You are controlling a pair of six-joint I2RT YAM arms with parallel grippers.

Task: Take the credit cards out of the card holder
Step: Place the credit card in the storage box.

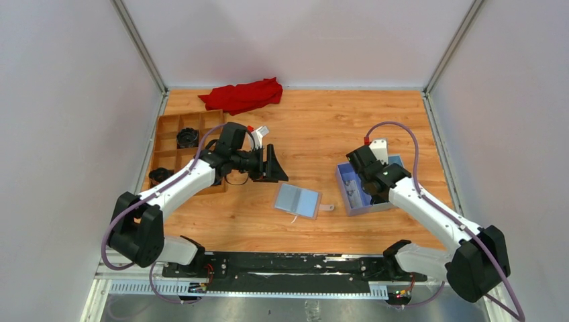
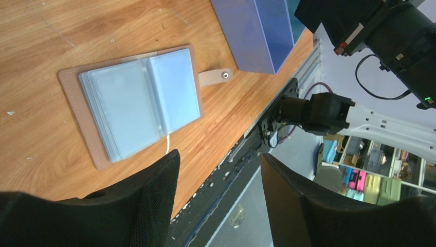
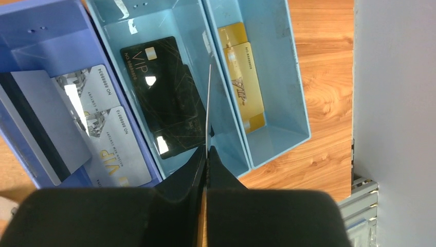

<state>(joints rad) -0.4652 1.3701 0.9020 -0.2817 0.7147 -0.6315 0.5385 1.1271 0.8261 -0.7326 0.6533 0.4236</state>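
The card holder is lying open and flat on the tabletop, toward the middle of the near edge. Its clear sleeves are facing up and its snap strap is reaching toward the blue box, just beside it but not touching. Spread like this, it is offering its sleeve openings from above. I cannot tell whether any cards are sitting inside the frosted sleeves.

One card is being pinched by the right gripper, whose fingers are pressing tight together on its near end. The card is hanging on edge, so the wrist view is showing only a thin pale line. It is sitting right over the middle compartment of the box. A black card is lying in the middle compartment, gold cards in the right one and silver cards in the left. The upright hold is probably meant to let the card slip into a narrow compartment.

The left gripper is hovering just beyond the holder, its fingers standing partly apart and gripping nothing, seemingly waiting.

Bare wood is surrounding the holder on its far, near and left sides, giving free room there. The tray along the left edge and the red cloth at the far edge are lying well apart.
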